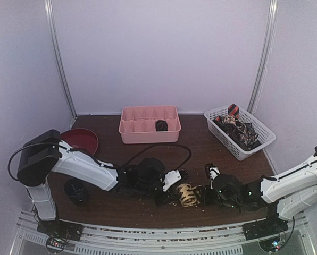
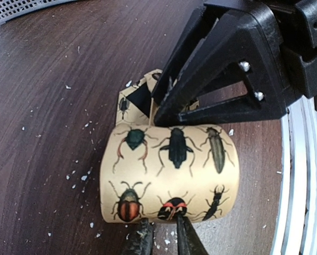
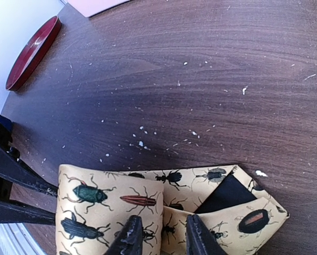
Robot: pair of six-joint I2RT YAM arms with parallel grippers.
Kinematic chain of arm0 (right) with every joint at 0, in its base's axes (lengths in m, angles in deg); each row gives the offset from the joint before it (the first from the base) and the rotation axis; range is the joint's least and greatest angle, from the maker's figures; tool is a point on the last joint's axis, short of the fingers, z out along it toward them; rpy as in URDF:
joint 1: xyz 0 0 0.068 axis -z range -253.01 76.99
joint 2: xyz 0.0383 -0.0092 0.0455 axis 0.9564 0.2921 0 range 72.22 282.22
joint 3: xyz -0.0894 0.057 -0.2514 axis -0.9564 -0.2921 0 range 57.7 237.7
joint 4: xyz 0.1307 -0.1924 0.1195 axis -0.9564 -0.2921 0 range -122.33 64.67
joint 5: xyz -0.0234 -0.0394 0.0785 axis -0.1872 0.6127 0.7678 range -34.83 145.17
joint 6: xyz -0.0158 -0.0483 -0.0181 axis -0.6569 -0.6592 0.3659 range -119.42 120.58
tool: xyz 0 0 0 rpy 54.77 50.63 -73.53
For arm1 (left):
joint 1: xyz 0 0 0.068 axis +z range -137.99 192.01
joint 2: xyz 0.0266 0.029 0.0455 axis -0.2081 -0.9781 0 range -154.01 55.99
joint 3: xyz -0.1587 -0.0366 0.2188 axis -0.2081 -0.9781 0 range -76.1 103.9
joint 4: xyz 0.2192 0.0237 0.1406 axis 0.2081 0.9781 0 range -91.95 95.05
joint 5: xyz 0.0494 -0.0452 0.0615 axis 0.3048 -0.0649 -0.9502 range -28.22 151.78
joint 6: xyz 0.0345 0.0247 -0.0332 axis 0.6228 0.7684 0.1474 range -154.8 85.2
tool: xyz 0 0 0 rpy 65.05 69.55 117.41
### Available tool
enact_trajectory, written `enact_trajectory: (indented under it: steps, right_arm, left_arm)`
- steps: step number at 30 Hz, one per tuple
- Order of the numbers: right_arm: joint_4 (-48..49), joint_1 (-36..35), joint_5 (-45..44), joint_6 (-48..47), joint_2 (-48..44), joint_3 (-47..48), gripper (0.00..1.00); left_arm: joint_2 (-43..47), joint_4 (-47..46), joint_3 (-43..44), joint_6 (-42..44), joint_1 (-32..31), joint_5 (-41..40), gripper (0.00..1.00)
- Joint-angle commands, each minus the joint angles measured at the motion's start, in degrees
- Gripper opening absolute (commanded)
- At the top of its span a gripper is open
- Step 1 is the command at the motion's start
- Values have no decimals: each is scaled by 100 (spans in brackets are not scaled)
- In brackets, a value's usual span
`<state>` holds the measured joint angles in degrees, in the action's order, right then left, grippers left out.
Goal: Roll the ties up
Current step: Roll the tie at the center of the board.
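Note:
A tan tie [image 2: 169, 172] printed with beetles lies rolled into a short tube on the dark table, between my two grippers [image 1: 188, 195]. In the left wrist view my left gripper [image 2: 161, 236] sits at the roll's near edge, jaws narrowly apart with bare table in the gap and one fingertip [image 2: 186, 234] touching the fabric. My right gripper [image 3: 164, 236] comes in from the opposite end. Its fingers [image 2: 164, 109] close on the roll's edge, where the tie's pointed tail [image 3: 243, 207] with its black lining folds out.
At the back stands a pink divided tray [image 1: 148, 132] holding one dark rolled tie [image 1: 161, 125]. A white basket [image 1: 265, 139] at the back right holds several more ties [image 1: 238, 126]. A red plate [image 1: 80, 139] and a black cup [image 1: 76, 190] sit at the left. White crumbs dot the table.

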<state>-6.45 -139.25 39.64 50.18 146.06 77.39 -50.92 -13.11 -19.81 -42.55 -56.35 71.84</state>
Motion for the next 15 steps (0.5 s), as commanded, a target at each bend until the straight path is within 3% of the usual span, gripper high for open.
enact_trajectory:
  steps: [1,9,15]
  right_arm:
    - [-171,-14,-224,38,-171,-54,29]
    - [-702,-20,-596,184,-529,-10,27]
    - [-856,-13,-553,163,-1189,-1,35]
  left_arm:
    - [-73,45,251,155,-40,92,19]
    - [-195,104,359,192,-40,97,19]
    - [-257,184,501,227,-42,110,19]
